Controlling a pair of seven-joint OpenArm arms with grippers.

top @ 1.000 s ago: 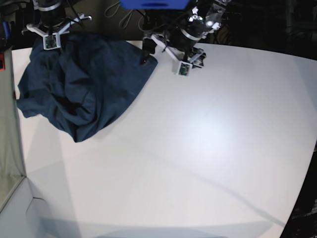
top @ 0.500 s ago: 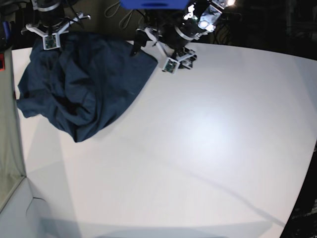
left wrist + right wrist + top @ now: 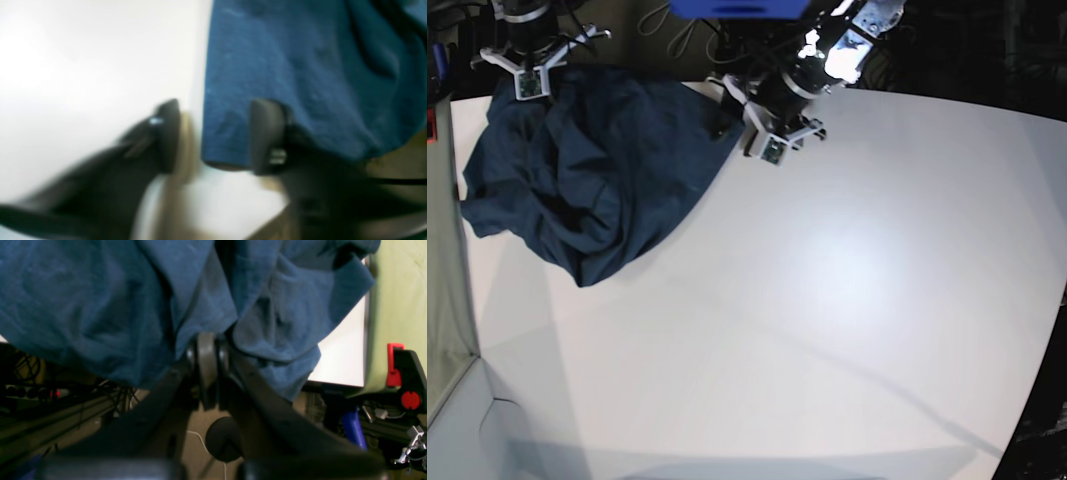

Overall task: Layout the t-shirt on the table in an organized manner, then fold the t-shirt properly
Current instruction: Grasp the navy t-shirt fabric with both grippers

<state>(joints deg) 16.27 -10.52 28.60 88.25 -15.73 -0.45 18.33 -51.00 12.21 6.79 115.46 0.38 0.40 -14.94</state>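
Note:
The dark navy t-shirt (image 3: pixel 597 170) lies crumpled at the back left of the white table (image 3: pixel 827 300). My right gripper (image 3: pixel 527 90) is at its far left corner. In the right wrist view, that gripper (image 3: pixel 206 350) is shut on the t-shirt (image 3: pixel 100 306), whose folds hang around the fingers. My left gripper (image 3: pixel 724 126) is at the shirt's back right corner. In the blurred left wrist view, its jaws (image 3: pixel 217 133) stand apart on either side of the t-shirt's (image 3: pixel 300 66) hem corner, and a gap shows beside the left finger (image 3: pixel 166 133).
The table's back edge runs just behind both grippers, with cables and dark frames beyond it. A pale green panel (image 3: pixel 442 250) stands along the left side, with a red and black clamp (image 3: pixel 397 370) near it. The table's curved edge (image 3: pixel 1052 300) is at the right.
My left gripper has come back down to the shirt's back right corner, and its jaws have narrowed around the hem. The right arm and the shirt have not moved.

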